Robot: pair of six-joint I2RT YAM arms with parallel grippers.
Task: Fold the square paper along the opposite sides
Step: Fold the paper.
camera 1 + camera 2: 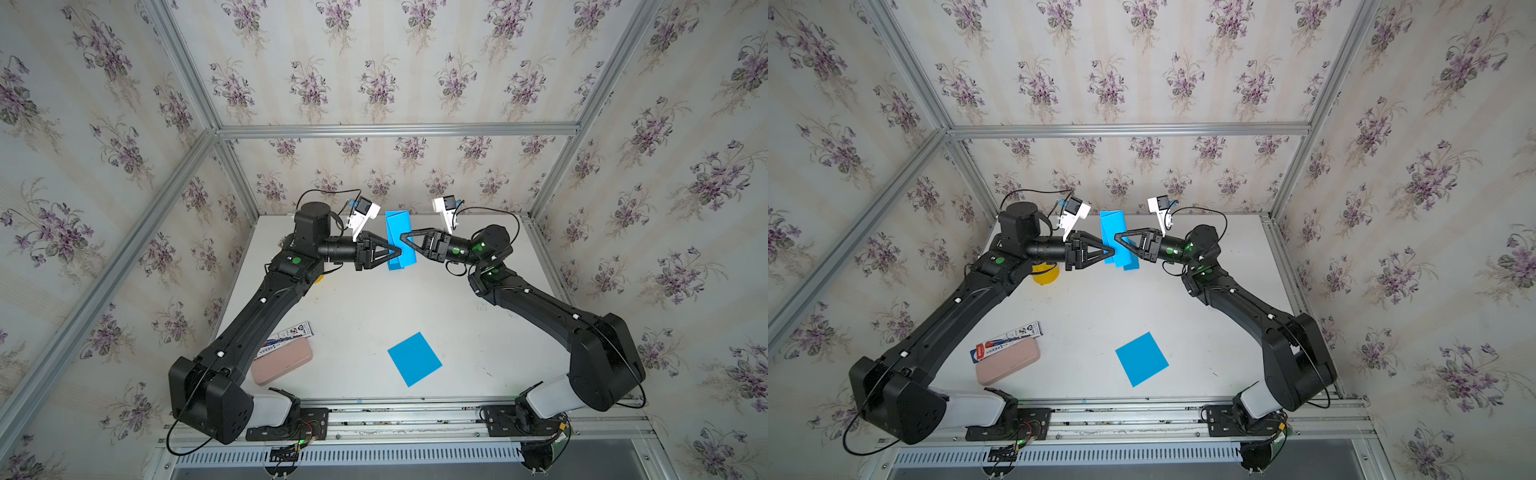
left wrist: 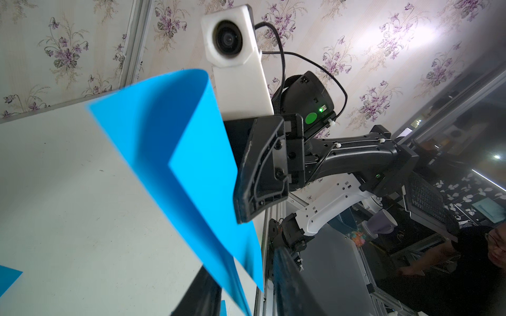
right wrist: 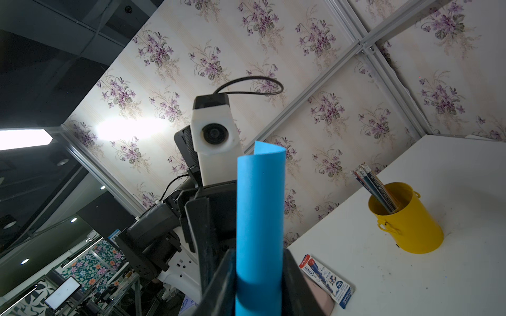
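- Two black robot arms meet above the far middle of a white table (image 1: 353, 311), inside a booth with floral wallpaper.
- Between them, lifted off the table, is the blue square paper (image 1: 397, 226). It is bent over into a loose, rounded loop with no sharp crease.
- The right gripper (image 1: 402, 237) reaches in from the right. Its wrist view shows the curled paper (image 3: 260, 219) filling the space between both fingers, so it is grasping the loop.
- The left gripper (image 1: 397, 252) touches the paper's left edge. In its wrist view the sheet (image 2: 178, 164) runs down between two blurred fingers with space around it; whether they pinch it cannot be told.
- A second blue sheet (image 1: 414, 359) lies flat at the near middle of the table, well apart from both grippers.
- A pink case (image 1: 282, 361) and a pencil box (image 1: 291, 334) sit near left; a yellow cup (image 1: 1045, 276) sits far left.
- Judged step: opposite edges are being brought together, but the fold is not yet set.
- The next move likely calls for lining up the two edges, lowering the paper to the table, and pressing the bend flat without letting the edges slip.
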